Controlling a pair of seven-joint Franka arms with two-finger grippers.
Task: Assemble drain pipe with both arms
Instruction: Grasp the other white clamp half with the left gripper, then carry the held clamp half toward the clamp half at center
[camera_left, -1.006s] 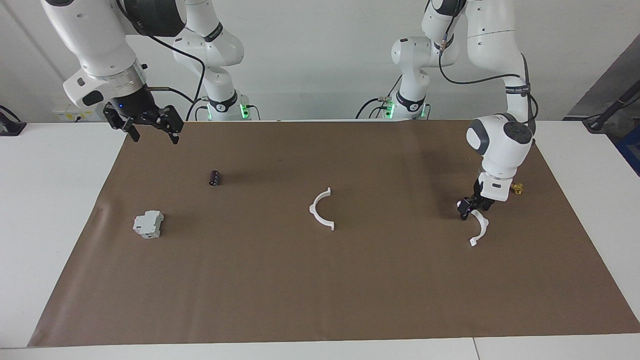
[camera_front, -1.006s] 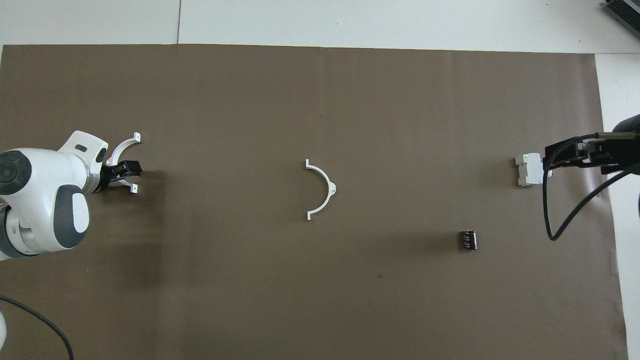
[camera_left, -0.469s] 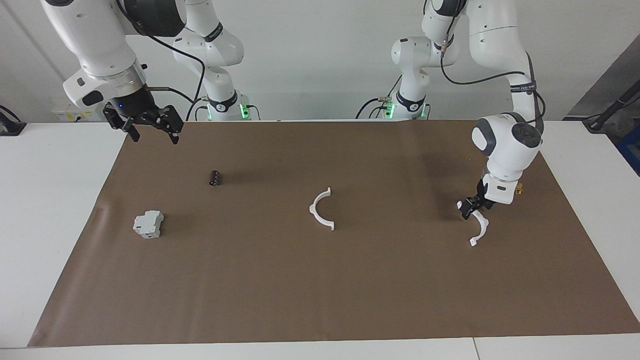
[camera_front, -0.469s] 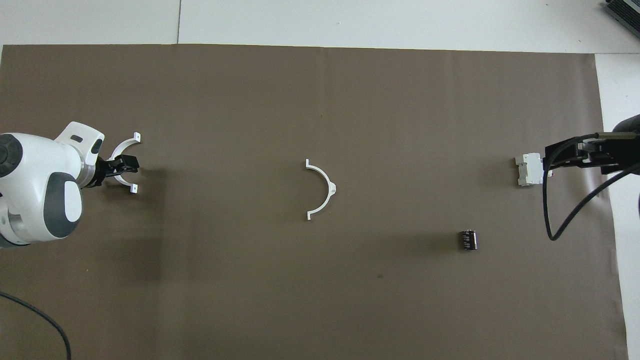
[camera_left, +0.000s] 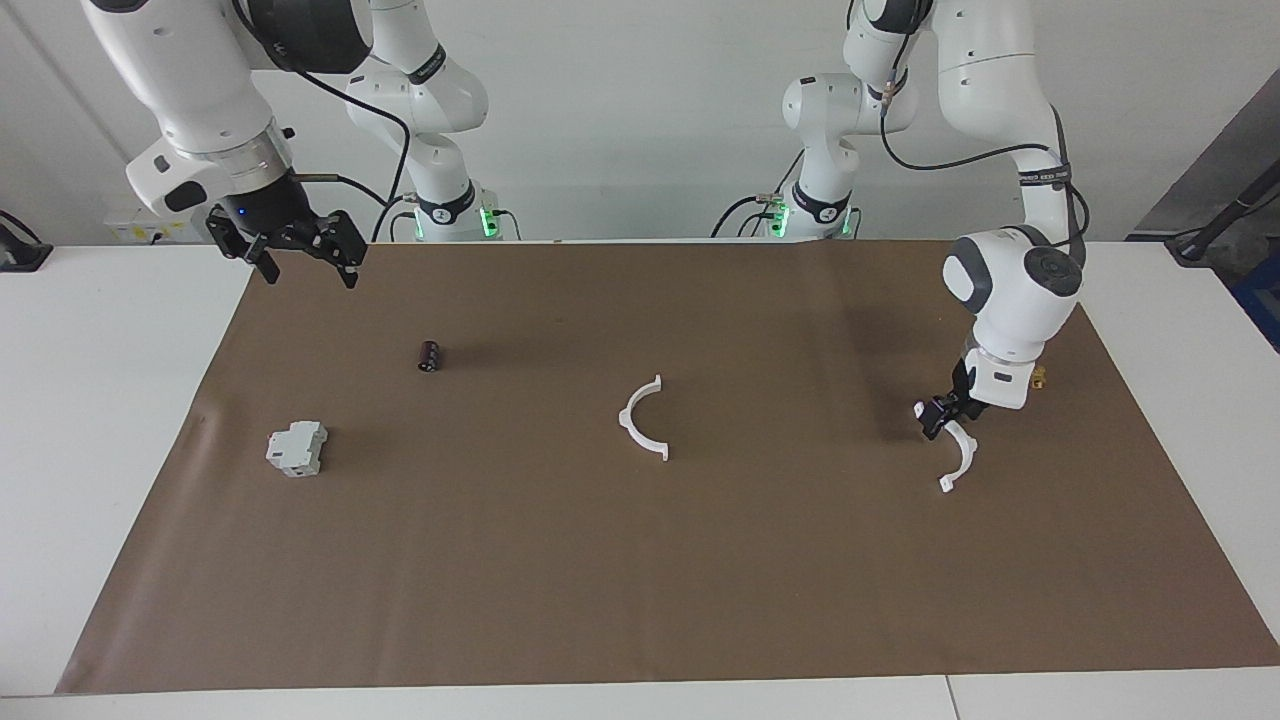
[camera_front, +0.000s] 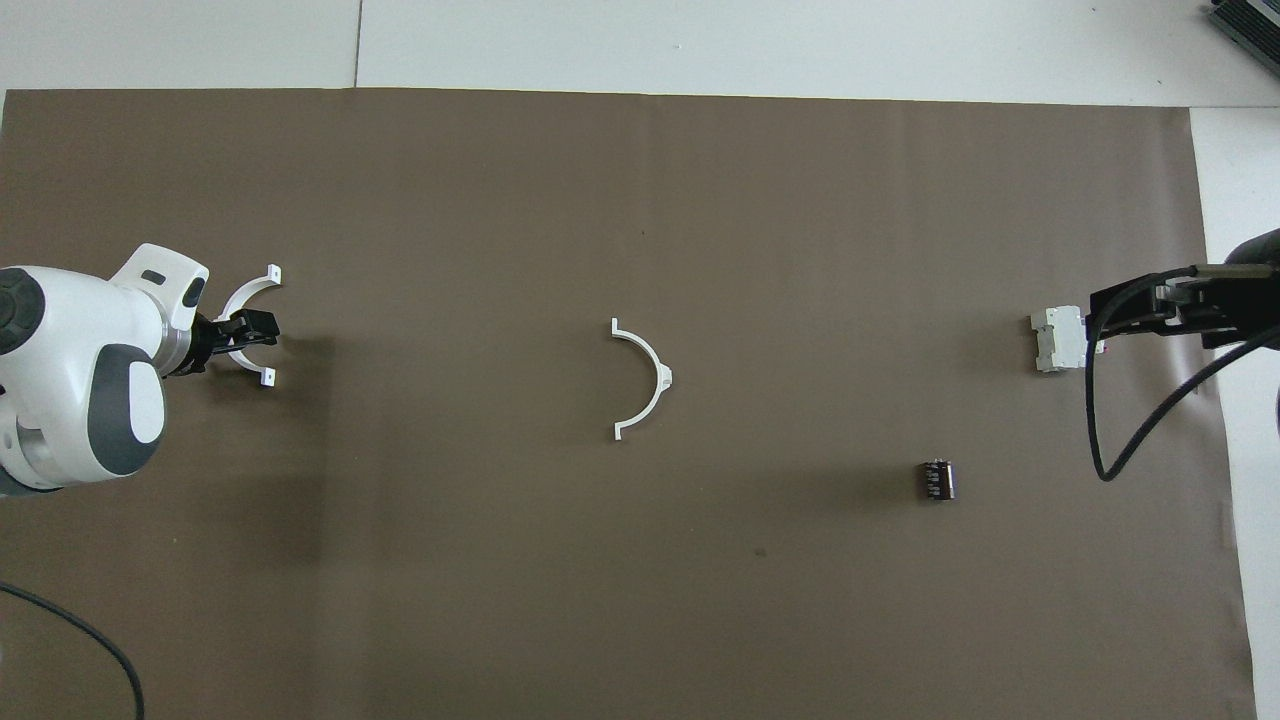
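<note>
Fingers of the left gripper (camera_left: 940, 418) sit low at the mat, straddling the arc of one white half-ring (camera_left: 962, 456), though whether they pinch it or merely flank it cannot be told. That half-ring lies on the brown mat (camera_left: 640, 580) toward the left arm's end, well apart from the second half-ring (camera_left: 641, 420), which rests near the mat's middle. A small brass-coloured fitting (camera_left: 1037, 377) shows just beside the left arm's wrist. The right gripper (camera_left: 300, 262) waits in the air with its fingers spread, over the mat's edge at the right arm's end. Away from the middle half-ring toward that end, a dark cylinder (camera_left: 429, 356) lies nearer the robots and a grey-white block (camera_left: 297, 448) farther.
</note>
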